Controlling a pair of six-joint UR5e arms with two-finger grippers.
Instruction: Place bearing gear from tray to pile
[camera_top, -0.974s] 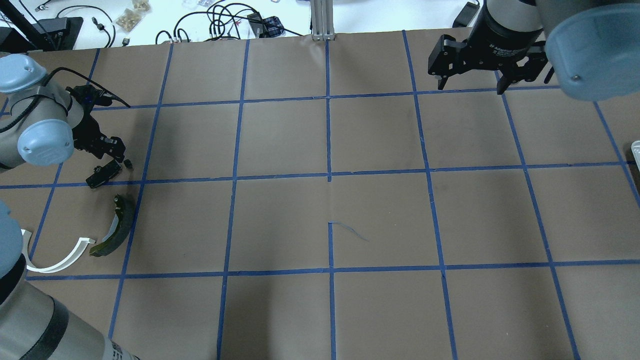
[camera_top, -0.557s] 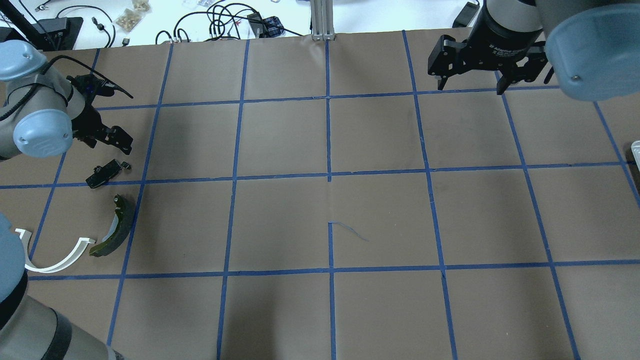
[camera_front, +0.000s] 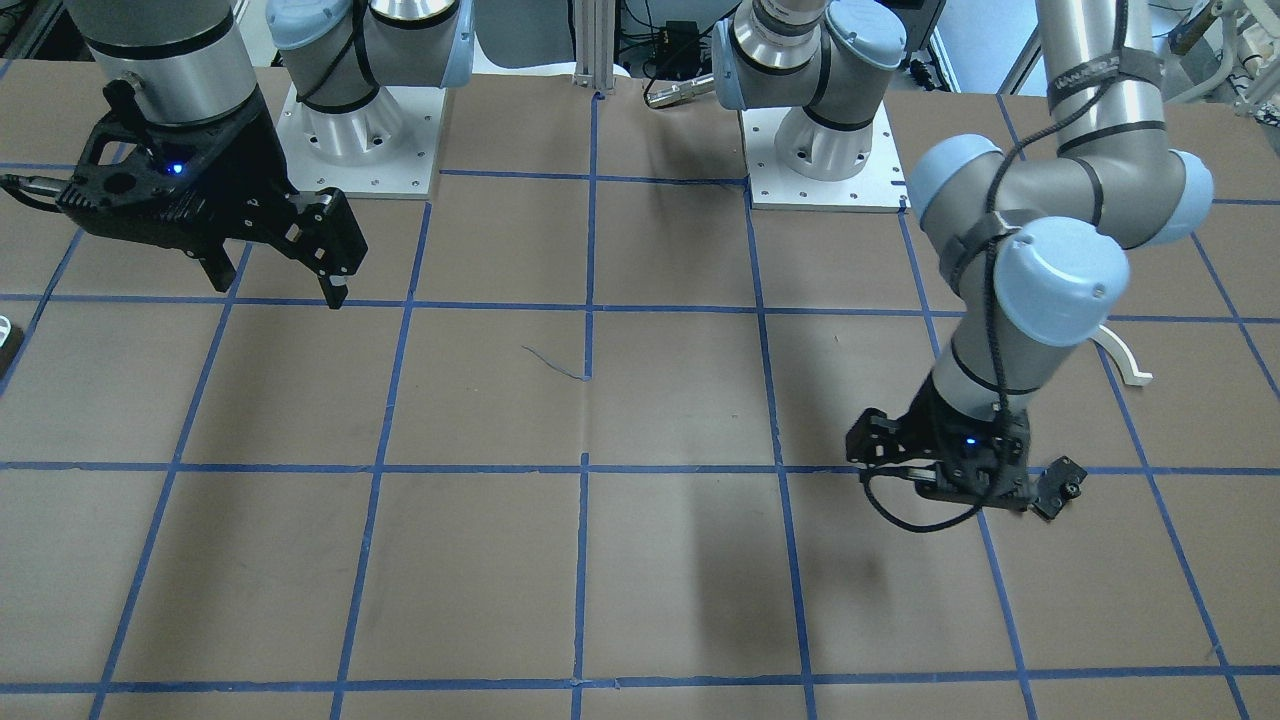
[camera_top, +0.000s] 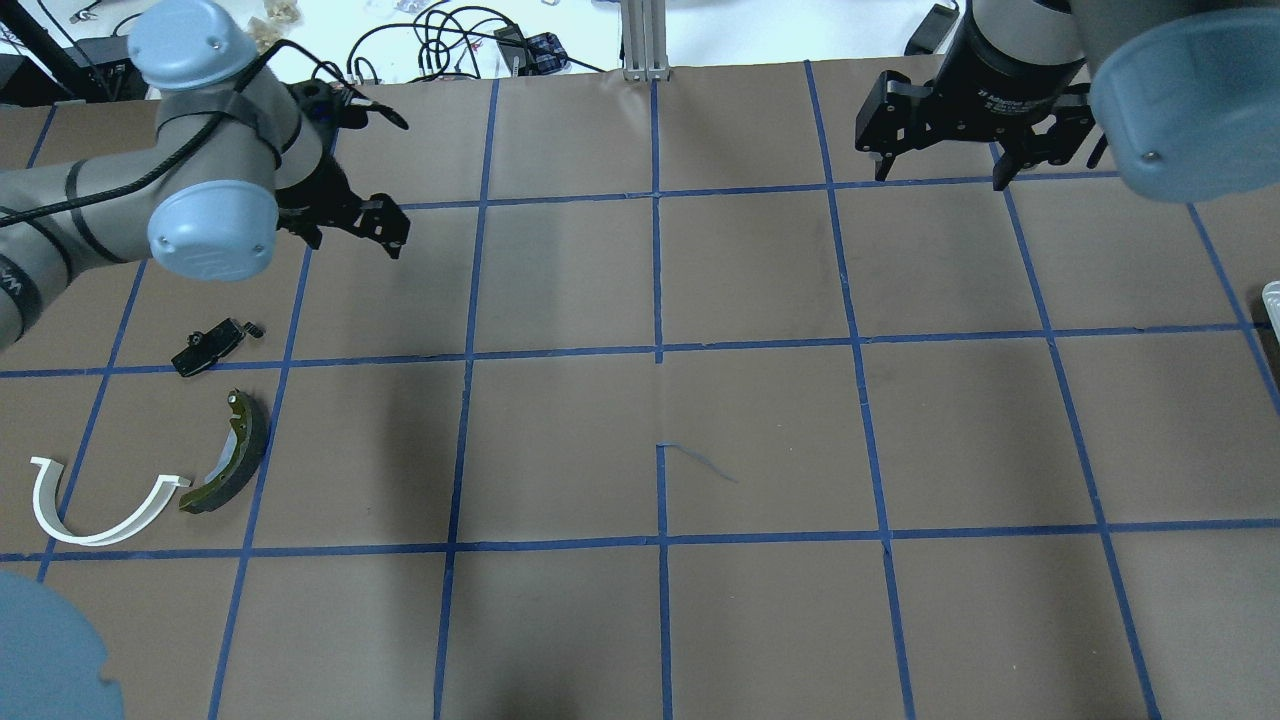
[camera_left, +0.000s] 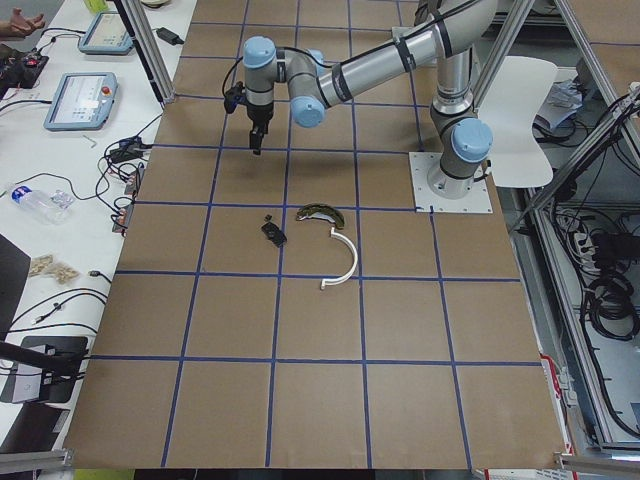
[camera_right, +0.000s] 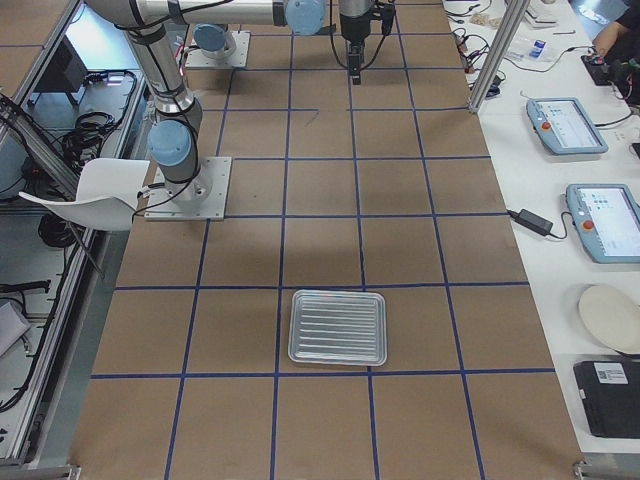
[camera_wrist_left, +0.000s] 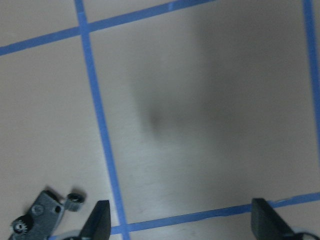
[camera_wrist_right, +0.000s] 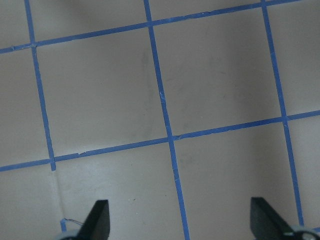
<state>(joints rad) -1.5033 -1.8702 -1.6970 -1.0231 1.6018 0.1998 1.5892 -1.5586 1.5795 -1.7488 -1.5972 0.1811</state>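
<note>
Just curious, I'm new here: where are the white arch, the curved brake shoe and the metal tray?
white arch (camera_top: 148, 508): overhead view, right half of its curve.
brake shoe (camera_top: 248, 452): overhead view, middle of its curve.
tray (camera_right: 337, 327): right side view, ribbed floor.

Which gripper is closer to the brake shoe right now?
Left. The left gripper hangs beyond the brake shoe, on the same side of the table; the right gripper is far across it.
</note>
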